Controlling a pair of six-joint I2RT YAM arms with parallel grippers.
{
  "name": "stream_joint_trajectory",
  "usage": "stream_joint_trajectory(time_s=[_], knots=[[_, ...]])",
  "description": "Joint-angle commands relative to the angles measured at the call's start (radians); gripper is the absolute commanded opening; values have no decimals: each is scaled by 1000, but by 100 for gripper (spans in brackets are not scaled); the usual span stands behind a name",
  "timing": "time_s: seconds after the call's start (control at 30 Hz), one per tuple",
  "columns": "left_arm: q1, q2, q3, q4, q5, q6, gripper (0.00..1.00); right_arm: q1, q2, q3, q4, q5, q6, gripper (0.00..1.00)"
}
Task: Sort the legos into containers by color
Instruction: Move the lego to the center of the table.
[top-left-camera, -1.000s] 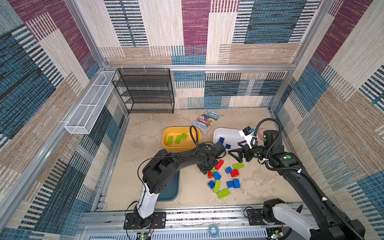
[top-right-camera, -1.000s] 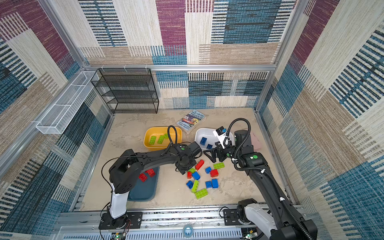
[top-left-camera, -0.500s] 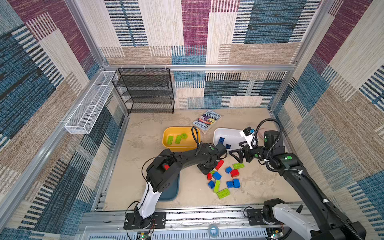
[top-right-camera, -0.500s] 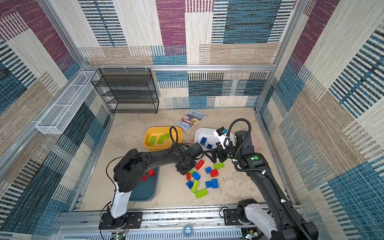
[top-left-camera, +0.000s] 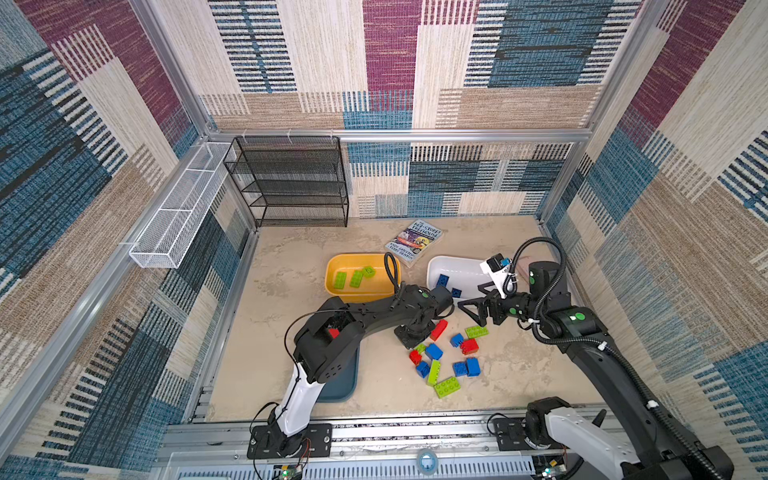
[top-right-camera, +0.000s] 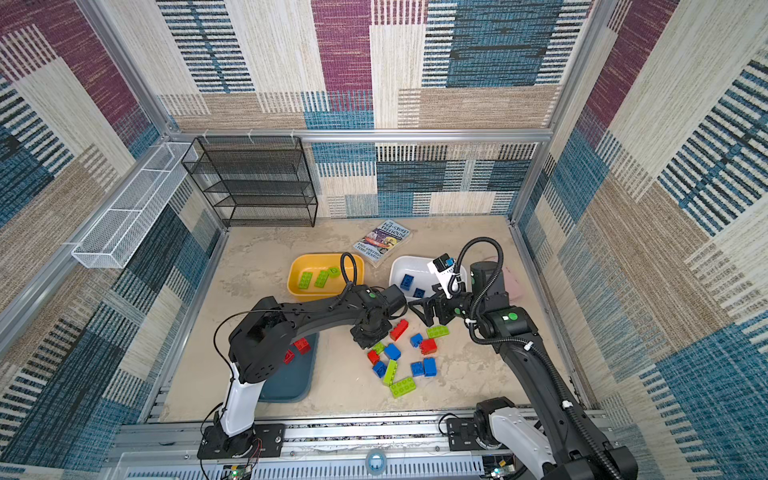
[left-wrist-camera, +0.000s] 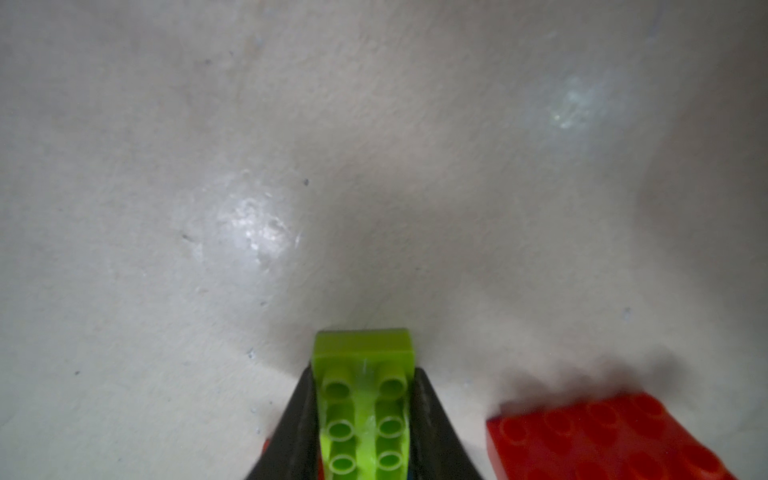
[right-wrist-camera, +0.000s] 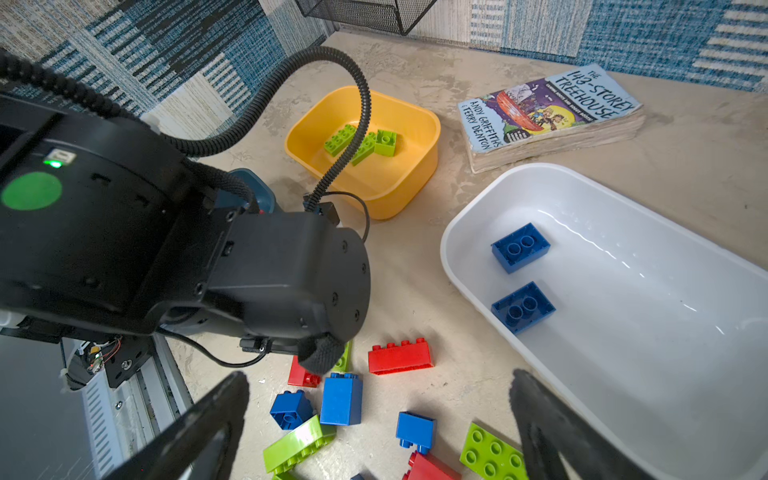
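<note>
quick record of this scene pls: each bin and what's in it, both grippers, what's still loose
yellow bin: three green bricks
white bin: two blue bricks
teal bin: red bricks, partly hidden by the left arm
left gripper: shut on a green brick, at the pile
right gripper: open, holding nothing, beside the white bin
loose bricks: red, blue and green, unsorted pile
book: behind the bins

Landmark: loose cluster of red, blue and lime studded plastic bricks. Far-left of cluster: black left arm stretched across floor, left gripper clamped on lime green studded brick; bars way to yellow rounded plastic bin. Far-right: right gripper spread wide, before white rounded plastic bin. Near and right sides: bare beige floor, free approach.
</note>
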Motion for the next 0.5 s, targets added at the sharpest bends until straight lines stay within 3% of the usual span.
stream_joint_trajectory(time_s=[0.0, 0.27, 0.47], knots=[[43, -8, -30, -116, -61, 90, 19, 0, -8, -2, 11, 15, -8, 99], [121, -21, -24, -135, -98, 301, 21, 0, -13, -1, 11, 21, -9, 99], [124, -36, -31, -138, -70, 331, 33, 0, -5, 4, 16, 18, -3, 99]])
